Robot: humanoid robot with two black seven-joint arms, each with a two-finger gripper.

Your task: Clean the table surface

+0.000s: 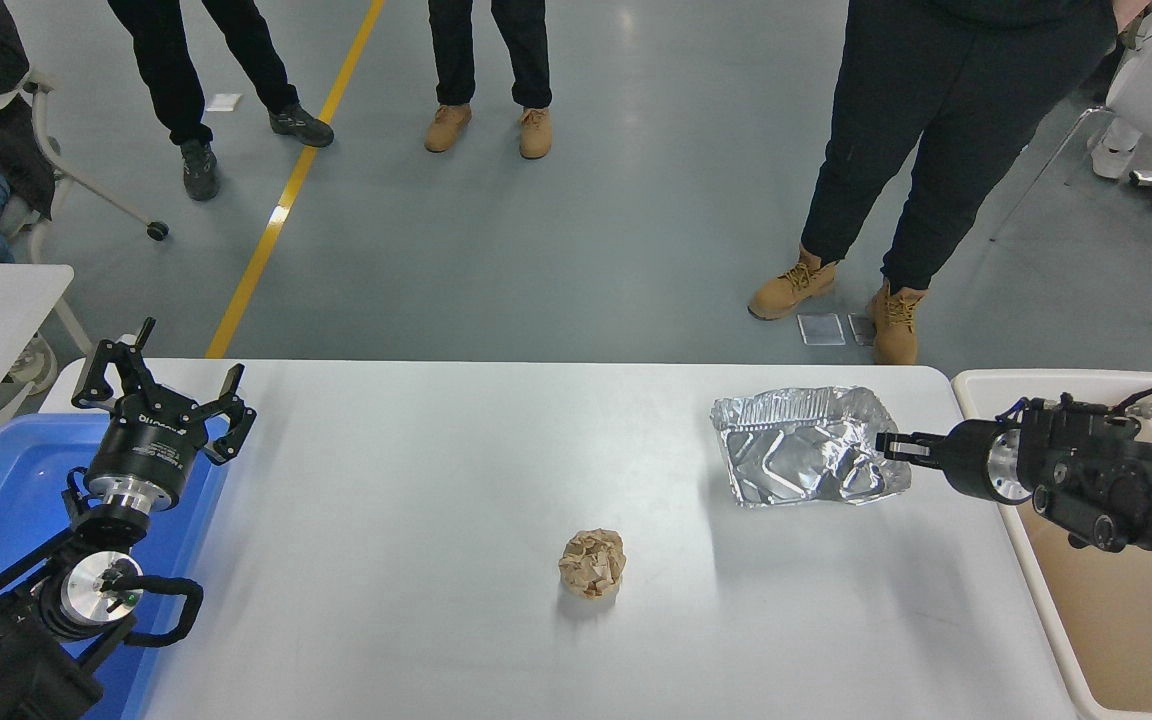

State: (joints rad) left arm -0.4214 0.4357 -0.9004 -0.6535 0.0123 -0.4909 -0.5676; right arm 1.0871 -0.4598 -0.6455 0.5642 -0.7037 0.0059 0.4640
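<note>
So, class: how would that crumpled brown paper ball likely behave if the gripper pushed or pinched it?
The crumpled brown paper ball is small and loosely wadded, so probably very light. Roundish, it may roll or skid on the smooth table surface when pushed. Its creases suggest it would squash under a pinch.

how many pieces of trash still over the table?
2: a crumpled foil tray near the table's right end, held by the right end effector, and a brown paper ball lying at centre. None seems hidden.
</note>
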